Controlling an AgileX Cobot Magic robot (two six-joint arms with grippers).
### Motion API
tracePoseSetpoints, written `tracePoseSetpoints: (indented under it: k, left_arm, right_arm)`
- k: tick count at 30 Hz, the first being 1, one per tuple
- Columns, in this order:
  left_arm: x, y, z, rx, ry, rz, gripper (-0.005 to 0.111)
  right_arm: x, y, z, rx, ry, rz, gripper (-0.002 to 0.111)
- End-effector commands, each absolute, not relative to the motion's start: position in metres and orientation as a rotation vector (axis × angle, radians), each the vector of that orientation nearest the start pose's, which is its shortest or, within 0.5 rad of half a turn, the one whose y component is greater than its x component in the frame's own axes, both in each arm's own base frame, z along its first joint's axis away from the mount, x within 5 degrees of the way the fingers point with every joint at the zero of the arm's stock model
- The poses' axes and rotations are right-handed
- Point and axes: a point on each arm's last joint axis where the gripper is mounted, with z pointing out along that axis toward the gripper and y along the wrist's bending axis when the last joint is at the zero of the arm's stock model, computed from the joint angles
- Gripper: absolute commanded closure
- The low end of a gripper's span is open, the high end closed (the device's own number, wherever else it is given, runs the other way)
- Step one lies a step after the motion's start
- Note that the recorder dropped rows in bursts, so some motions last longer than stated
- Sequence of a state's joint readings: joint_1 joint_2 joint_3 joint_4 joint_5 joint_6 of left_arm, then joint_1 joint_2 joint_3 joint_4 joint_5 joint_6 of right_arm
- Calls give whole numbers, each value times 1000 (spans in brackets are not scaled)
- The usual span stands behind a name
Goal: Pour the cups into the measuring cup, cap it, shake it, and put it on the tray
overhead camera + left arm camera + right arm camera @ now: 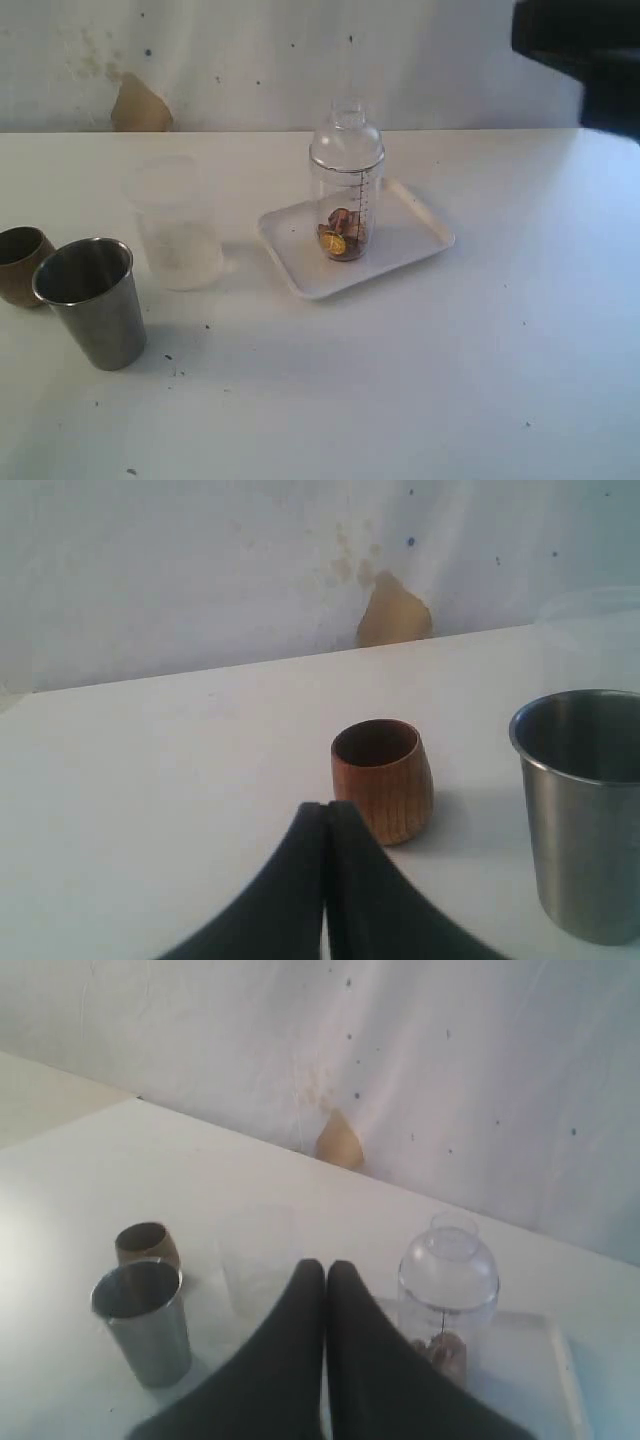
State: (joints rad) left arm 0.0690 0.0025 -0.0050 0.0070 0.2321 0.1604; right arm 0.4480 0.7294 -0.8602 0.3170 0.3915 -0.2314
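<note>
Exterior view: a white table (400, 400) with a flat white tray (425, 238) near the middle. The clear measuring cup (346, 200) stands upright on the tray. It is capped with a clear domed lid (346, 135) and has brown and orange pieces at its bottom. Just left of the tray stands a frosted plastic cup (176, 228). Farther left are a steel tumbler (92, 300) and a small brown cup (18, 262), both upright.

Left wrist view: the left gripper (326, 812) has its black fingers pressed together, empty, near the brown cup.

Right wrist view: the right gripper (325, 1268) is likewise clenched on nothing.
</note>
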Motion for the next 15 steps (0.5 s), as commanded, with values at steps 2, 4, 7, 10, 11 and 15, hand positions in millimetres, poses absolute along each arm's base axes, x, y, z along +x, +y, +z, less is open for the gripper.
tracePoseSetpoints:
  k: [2,4,7,10,11,15]
  left_arm:
    - [55,4,192,83,1717,175,107]
    - [55,4,192,83,1717,175,107]
    - [55,4,192,83,1717,175,107]
    - [55,4,192,83,1717,175,107]
    - [55,4,192,83,1717,175,107]
    - [55,4,192,83,1717,175,107]
  right_arm:
    - [76,56,389,-511,1798,517,108]
    - [63,51,387,-534,1808,526,108]
    - [49,46,387,-549,1796,533,108]
    - [33,39,390,-547,1743,538,108]
    - [30,38,390,-546,1733,538,108]
    - [23,35,391,-541,1703,545,108]
